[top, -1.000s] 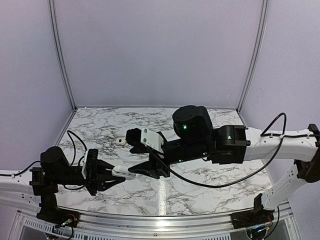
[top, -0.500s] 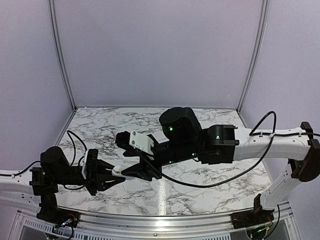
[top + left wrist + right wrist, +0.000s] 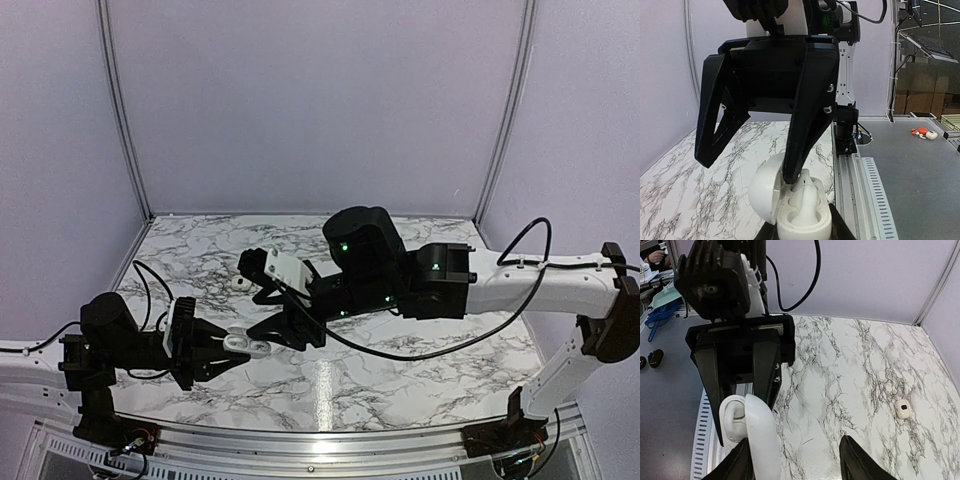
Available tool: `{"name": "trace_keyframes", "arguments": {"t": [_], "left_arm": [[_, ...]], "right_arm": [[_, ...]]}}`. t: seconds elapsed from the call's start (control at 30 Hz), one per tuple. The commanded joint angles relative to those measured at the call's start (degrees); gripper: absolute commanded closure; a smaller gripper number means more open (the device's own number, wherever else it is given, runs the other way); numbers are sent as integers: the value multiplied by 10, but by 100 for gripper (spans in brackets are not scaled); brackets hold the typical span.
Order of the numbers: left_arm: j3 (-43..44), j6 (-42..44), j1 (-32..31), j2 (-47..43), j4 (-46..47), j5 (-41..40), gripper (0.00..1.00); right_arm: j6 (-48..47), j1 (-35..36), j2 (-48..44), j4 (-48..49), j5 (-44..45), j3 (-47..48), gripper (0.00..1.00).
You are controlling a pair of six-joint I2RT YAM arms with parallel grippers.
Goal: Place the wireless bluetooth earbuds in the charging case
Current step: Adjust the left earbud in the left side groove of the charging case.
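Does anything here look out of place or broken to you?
Only one thing: a small white earbud lies alone on the marble table, well apart from the open case held up by the left gripper. It belongs in that case. Nothing looks spilled or damaged.

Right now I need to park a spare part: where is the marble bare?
Bare marble table along the back wall, and front right between the right arm and the near edge. Crowded front left: the right arm's open jaws over the open charging case clamped in the left arm's jaws, a loose earbud behind.
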Motion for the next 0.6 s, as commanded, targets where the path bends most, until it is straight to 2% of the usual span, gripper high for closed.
{"name": "trace_keyframes", "arguments": {"t": [0.0,0.1,0.17,0.43,0.57], "left_arm": [[8,6,3,-6,17,-2,100],[11,0,3,4,14,-16,100],[16,-6,3,12,10,-28,100],[34,-12,3,38,-23,-60,100],[45,-19,3,47,-40,-64,100]], "right_arm": [[9,-10,-17,7,-16,7,42],[-7,-8,-26,1,-44,13,44],[-24,0,-31,-12,-44,21,48],[-68,39,-27,-100,46,66,59],[-83,62,-16,-142,91,87,69]]}}
